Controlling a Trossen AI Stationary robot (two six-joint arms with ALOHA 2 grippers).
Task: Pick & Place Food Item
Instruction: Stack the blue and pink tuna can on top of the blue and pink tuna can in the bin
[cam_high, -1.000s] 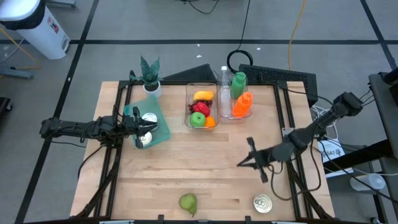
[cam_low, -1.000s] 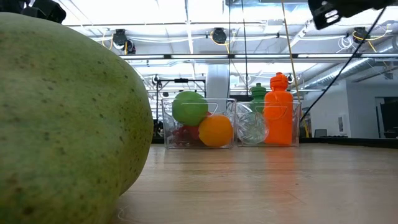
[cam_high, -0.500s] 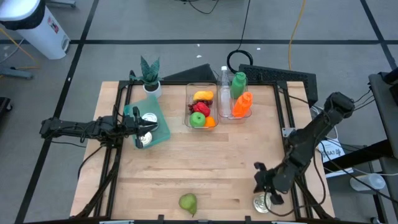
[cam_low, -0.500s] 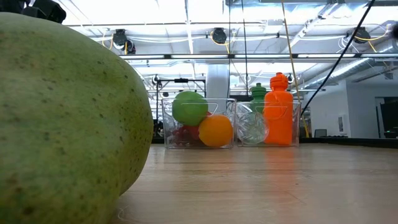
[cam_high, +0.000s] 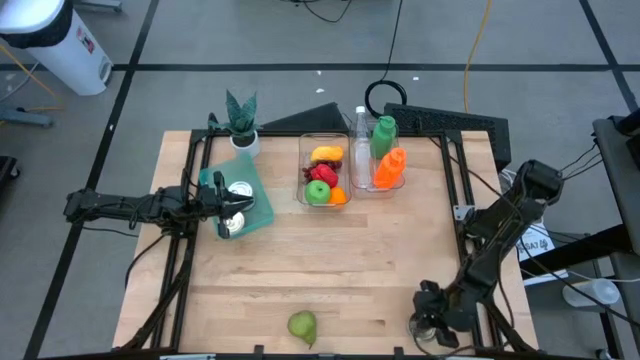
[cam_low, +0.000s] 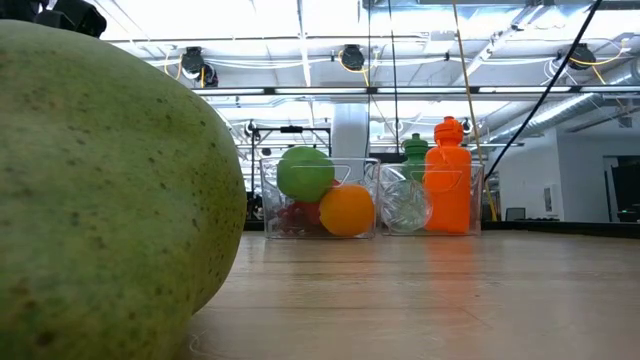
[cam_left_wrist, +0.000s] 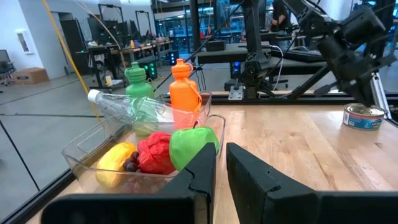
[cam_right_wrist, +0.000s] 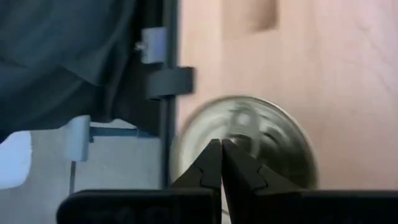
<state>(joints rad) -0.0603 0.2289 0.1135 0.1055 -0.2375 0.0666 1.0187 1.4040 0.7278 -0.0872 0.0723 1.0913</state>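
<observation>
A silver can (cam_right_wrist: 249, 146) stands upright on the table's near right corner; it also shows in the left wrist view (cam_left_wrist: 364, 116). My right gripper (cam_high: 428, 320) is shut and slants down just over the can's lid, which it mostly hides in the high view. No touch shows. A green pear (cam_high: 302, 325) lies on its side at the near edge and fills the left of the low view (cam_low: 100, 200). My left gripper (cam_left_wrist: 221, 155) waits nearly shut and level at the table's left.
A clear bin of fruit (cam_high: 322, 172) and a clear bin of bottles (cam_high: 378, 160) stand at the far middle. A blue tray (cam_high: 258, 205) with cans lies under the left gripper. A potted plant (cam_high: 241, 120) stands far left. Bare wood lies between.
My right gripper has swung from the right middle of the table toward the near edge and down, rolling as it went, and now stands over the can. It has stayed shut. The can and the pear have not moved.
</observation>
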